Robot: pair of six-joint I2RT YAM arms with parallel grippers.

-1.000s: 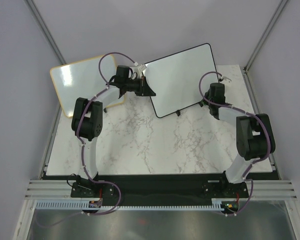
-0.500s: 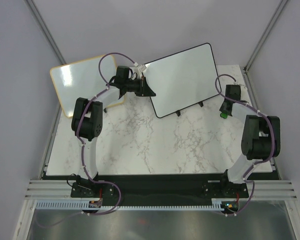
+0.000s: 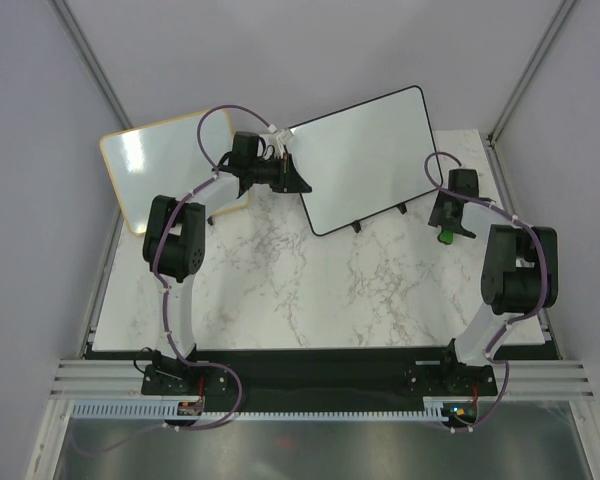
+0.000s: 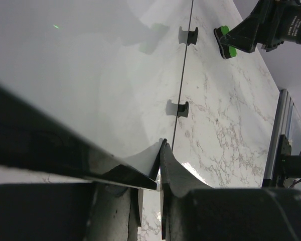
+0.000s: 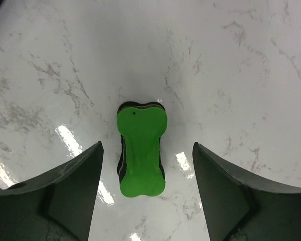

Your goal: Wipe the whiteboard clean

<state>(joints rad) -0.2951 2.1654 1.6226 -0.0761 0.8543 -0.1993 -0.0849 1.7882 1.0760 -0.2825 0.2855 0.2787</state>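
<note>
The whiteboard (image 3: 365, 155) with a thin black frame stands tilted at the back of the marble table on two small black feet (image 4: 189, 35). Its surface (image 4: 90, 75) shows no marks. My left gripper (image 3: 295, 180) is shut on the board's left edge, with the frame pinched between the jaws (image 4: 161, 145). A green eraser (image 5: 140, 130) lies flat on the table right of the board (image 3: 445, 237). My right gripper (image 5: 147, 148) hangs just above it, open, with a finger on either side and neither touching. The eraser (image 4: 224, 42) also shows in the left wrist view.
A second white board with a light wooden frame (image 3: 165, 165) leans at the back left, behind my left arm. The table's right edge (image 3: 500, 200) runs close to my right gripper. Grey walls close in the back and both sides.
My right arm swung from the whiteboard's lower right corner out to the right. It came down over the green eraser on the table and opened its jaws. The left arm has not moved.
</note>
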